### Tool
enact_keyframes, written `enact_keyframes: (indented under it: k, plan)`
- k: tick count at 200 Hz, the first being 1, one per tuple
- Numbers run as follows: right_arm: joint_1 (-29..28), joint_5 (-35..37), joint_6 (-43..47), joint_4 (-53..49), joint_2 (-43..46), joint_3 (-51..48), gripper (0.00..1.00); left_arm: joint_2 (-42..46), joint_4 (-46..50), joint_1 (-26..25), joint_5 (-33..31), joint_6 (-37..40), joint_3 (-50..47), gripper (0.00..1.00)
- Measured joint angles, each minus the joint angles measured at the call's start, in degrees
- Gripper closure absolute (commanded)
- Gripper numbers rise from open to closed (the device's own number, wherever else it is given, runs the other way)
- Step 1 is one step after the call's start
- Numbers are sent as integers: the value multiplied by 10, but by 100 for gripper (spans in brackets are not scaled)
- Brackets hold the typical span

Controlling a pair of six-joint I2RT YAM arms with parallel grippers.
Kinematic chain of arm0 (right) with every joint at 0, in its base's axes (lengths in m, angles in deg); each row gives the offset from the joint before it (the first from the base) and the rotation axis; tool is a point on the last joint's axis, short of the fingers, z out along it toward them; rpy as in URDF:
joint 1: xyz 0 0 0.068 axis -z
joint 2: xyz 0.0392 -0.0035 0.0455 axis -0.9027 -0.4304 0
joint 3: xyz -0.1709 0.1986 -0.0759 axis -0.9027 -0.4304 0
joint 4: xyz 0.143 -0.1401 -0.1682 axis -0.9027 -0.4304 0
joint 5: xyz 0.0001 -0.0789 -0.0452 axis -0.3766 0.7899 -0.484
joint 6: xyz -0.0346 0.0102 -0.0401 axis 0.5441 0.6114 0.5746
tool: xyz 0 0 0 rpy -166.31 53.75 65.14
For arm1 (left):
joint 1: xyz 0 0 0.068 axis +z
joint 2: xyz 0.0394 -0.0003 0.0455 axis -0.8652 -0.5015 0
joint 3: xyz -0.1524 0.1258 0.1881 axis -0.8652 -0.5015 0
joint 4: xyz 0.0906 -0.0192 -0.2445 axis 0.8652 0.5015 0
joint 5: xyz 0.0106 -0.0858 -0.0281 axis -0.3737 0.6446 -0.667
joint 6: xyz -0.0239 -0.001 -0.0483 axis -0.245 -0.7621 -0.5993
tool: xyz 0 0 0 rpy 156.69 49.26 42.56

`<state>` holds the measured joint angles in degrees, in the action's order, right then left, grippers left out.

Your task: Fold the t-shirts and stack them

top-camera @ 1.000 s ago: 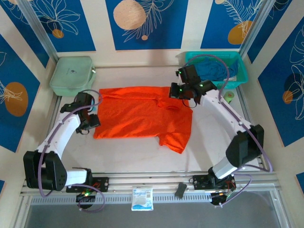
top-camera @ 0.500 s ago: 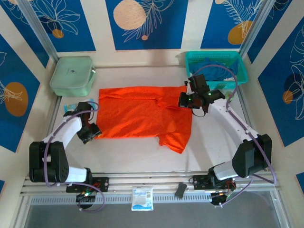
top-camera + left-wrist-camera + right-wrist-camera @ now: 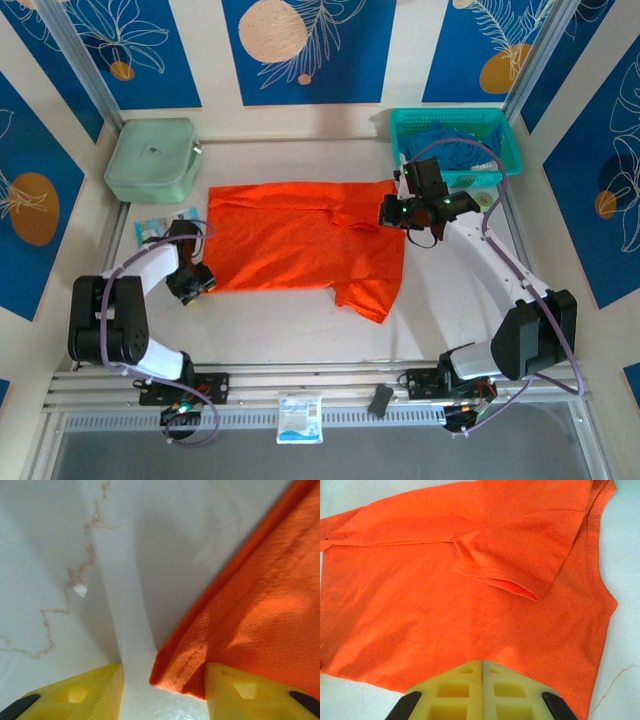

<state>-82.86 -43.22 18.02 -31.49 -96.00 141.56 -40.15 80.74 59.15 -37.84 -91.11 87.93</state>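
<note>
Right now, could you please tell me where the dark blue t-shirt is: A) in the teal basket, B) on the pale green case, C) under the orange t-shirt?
A: the dark blue t-shirt lies bunched inside the teal basket, apart from the orange t-shirt.

No word, label or number could be read anywhere; the small white-and-blue packet (image 3: 299,417) on the front rail (image 3: 350,413) bore blue marks too small to read
</note>
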Motion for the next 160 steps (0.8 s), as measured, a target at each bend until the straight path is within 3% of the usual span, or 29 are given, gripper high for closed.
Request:
enact_keyframes:
  k: [80, 104, 121, 160]
  plan:
    - [0, -12, 1, 1, -12, 0, 100, -80, 60, 4, -1, 23, 66, 81]
    - [0, -15, 13, 1, -10, 0, 100, -100, 86, 4, -5, 37, 88, 100]
    - [0, -17, 28, 2, 2, 0, 99, -103, 93, 4, -6, 42, 94, 100]
    - [-1, -17, 78, 14, 105, -1, 77, -97, 93, 4, -5, 47, 92, 100]
